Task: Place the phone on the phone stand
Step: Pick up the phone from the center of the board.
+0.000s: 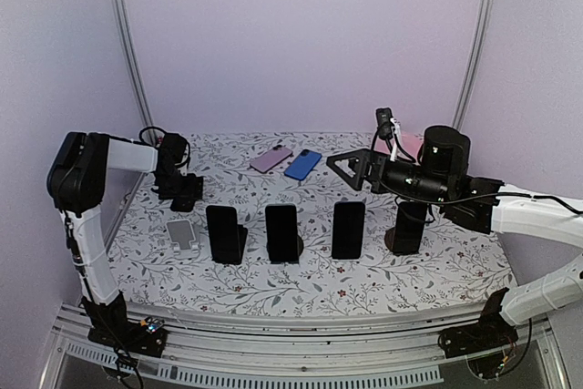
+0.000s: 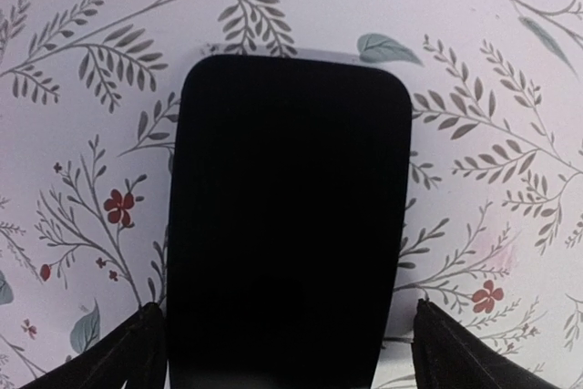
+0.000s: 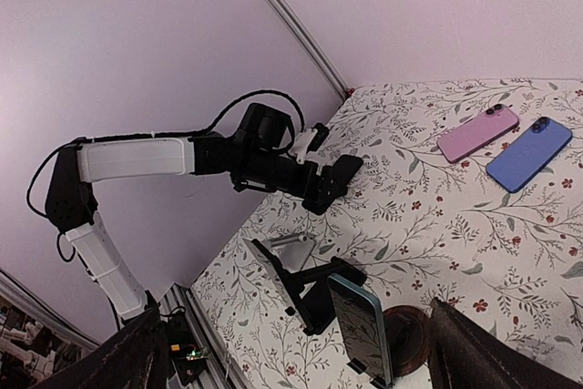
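Lilac walls (image 1: 301,34) close the cell on three sides, with two thin metal poles (image 1: 126,43) going up at the back, and the worktop (image 1: 437,271) is covered by a white cloth printed with grey branches and small red flowers. On the left side, the left gripper (image 1: 182,190) hangs low over this cloth with the black phone (image 2: 287,225) between its fingers (image 2: 137,353). In the left wrist view the dark pads sit just outside the two long edges of the phone, so I judge them not yet clamped on it. A grip on the sides leaves the screen and the end free, which should suit sliding the phone down onto a ledge. The empty stand (image 1: 182,236), silver and small, waits just beside the gripper on the near side. It is the first place of a row, where three dark phones (image 1: 282,232) already lean upright on their stands. One more dark stand (image 1: 407,225) is partly hidden under the right arm. The right gripper (image 1: 349,170) floats above the middle of the worktop with its fingers (image 3: 474,353) spread wide and nothing between them, well apart from the left side, probably to leave room. A pink phone (image 1: 271,158) and a blue phone (image 1: 301,163) lie flat side by side near the back wall, likely waiting for their turn.
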`<state>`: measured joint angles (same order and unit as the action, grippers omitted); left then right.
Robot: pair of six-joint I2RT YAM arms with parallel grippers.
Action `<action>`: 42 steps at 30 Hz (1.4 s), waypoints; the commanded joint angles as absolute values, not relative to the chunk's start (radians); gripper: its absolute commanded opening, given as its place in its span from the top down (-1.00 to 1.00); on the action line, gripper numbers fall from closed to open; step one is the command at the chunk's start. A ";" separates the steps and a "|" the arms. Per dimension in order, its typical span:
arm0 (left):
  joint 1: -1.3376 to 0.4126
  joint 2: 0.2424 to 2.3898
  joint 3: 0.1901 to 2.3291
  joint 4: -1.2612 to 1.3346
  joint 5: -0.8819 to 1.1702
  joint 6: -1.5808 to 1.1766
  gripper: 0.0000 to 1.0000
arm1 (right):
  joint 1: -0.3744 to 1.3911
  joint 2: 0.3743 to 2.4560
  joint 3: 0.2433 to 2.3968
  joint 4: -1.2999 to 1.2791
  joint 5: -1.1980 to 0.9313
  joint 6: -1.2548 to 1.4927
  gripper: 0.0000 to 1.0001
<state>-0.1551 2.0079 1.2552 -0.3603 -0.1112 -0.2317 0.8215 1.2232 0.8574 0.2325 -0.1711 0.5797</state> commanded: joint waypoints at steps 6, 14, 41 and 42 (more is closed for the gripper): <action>-0.168 2.049 1.260 -0.385 -0.100 -0.225 -0.51 | 0.817 1.201 0.846 0.259 -0.178 0.581 -0.98; -0.180 2.023 1.266 -0.377 -0.064 -0.225 -0.28 | 0.817 1.204 0.850 0.261 -0.182 0.584 -0.98; -0.249 1.936 1.253 -0.316 -0.040 -0.249 -0.25 | 0.817 1.236 0.867 0.264 -0.187 0.581 -0.98; -0.252 1.930 1.255 -0.315 -0.041 -0.246 -0.25 | 0.817 1.241 0.870 0.264 -0.188 0.581 -0.98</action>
<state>-0.2295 2.0029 1.2598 -0.3355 -0.0628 -0.2398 0.8215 1.2243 0.8570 0.2340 -0.1749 0.5838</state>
